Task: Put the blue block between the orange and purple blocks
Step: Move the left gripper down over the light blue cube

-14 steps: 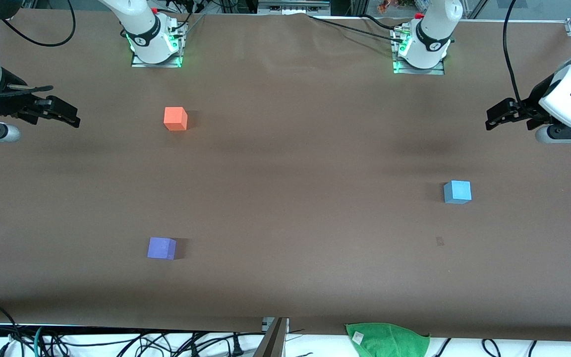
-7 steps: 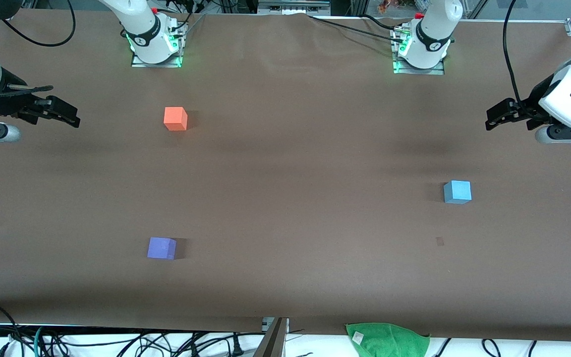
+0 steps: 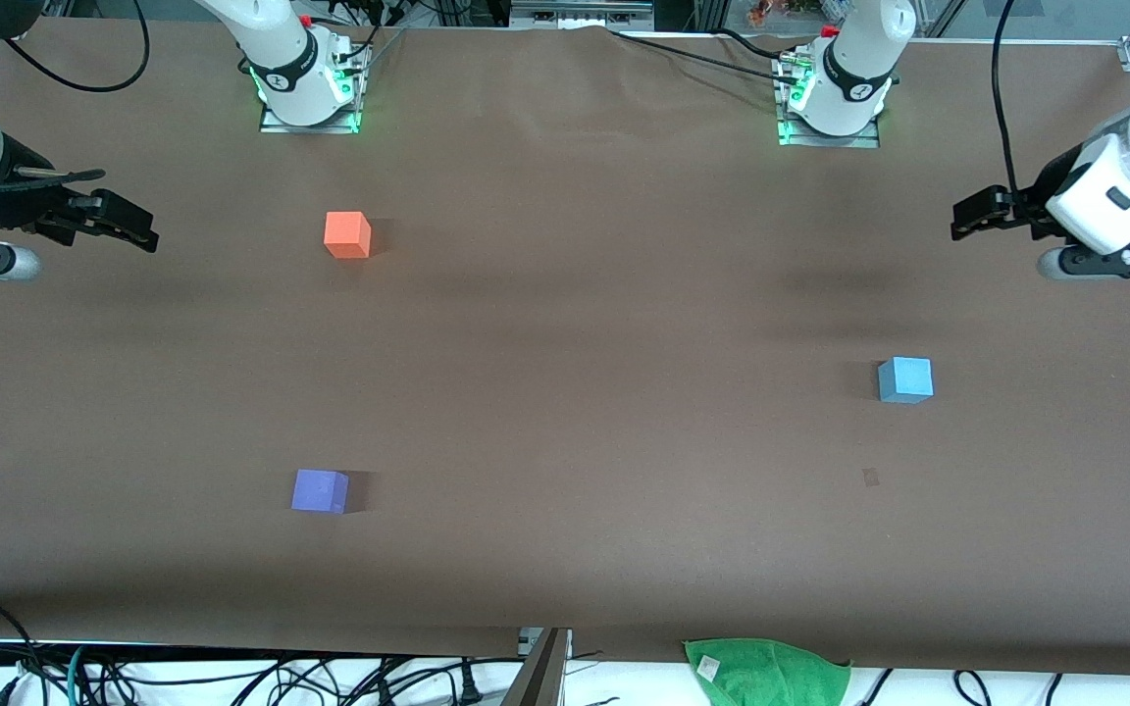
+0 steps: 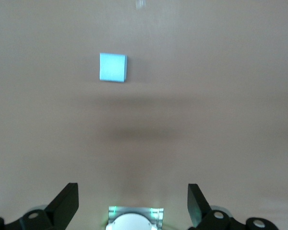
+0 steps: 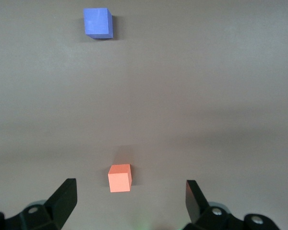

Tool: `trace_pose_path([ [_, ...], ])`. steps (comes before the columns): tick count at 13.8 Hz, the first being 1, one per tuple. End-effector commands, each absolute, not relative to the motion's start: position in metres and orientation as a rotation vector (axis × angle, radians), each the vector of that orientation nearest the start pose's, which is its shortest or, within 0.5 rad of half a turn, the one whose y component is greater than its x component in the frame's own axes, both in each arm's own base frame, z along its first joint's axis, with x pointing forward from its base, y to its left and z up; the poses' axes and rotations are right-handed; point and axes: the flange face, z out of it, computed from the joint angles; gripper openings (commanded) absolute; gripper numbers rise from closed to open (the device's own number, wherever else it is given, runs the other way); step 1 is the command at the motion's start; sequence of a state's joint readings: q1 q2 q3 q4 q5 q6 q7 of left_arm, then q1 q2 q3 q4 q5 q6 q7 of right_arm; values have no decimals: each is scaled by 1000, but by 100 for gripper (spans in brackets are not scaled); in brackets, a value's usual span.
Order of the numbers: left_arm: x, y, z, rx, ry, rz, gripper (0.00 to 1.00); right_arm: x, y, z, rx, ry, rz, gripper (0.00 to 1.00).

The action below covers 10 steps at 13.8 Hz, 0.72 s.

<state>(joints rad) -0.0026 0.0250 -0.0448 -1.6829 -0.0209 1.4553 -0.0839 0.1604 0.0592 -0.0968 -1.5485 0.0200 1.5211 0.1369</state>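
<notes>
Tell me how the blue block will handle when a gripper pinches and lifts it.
The blue block is a flat-faced cube, so it should sit squarely between the fingers and not roll. Its matte surface probably grips well. It looks small and likely light, maybe foam, so it may slide if nudged.

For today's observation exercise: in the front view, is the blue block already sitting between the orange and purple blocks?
No. The blue block sits alone toward the left arm's end of the table, apart from the orange block and purple block.

Open right gripper [image 5: 129,203] above orange block [image 5: 120,178]; purple block [image 5: 98,22] apparently well apart.
</notes>
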Motion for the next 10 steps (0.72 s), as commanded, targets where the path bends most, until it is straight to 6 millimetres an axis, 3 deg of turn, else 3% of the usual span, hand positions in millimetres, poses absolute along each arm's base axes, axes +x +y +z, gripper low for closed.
trace_pose_path([
  [1, 558, -26, 512, -3115, -49, 520, 100, 563, 36, 599, -3141, 99, 149, 100],
  [3, 571, -21, 486, -3107, -48, 442, 100, 563, 36, 599, -3141, 99, 149, 100],
  [7, 584, -21, 412, -3056, 94, 212, 100, 563, 36, 598, -3141, 99, 151, 100],
  [10, 603, 0, 361, -3055, 131, 169, 100, 563, 36, 598, -3141, 96, 152, 100],
])
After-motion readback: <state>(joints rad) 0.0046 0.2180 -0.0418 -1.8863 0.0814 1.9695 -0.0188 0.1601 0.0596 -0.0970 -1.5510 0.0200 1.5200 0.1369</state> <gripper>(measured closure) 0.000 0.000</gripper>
